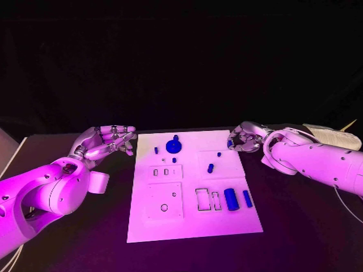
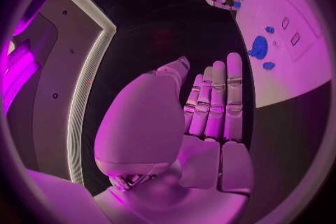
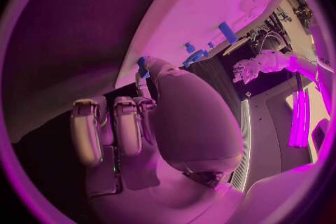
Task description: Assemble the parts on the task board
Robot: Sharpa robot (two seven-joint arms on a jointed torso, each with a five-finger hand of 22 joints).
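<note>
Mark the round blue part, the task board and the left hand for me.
round blue part [image 1: 174, 146], head view, its disc face.
task board [image 1: 194, 224], head view, bare near end.
left hand [image 1: 108, 140], head view, middle of the hand.

small blue part [image 1: 229, 144] half-hidden in right robot hand [image 1: 245, 137]

My left arm [image 1: 42, 192] reaches in from the near left. My left hand [image 1: 108, 140] hovers at the far left, fingers straight, apart and holding nothing. My right arm [image 1: 329, 161] comes in from the right. My right hand [image 1: 245, 137] sits at the far right, fingers curled in, pinching a small blue part [image 1: 229, 144].
</note>
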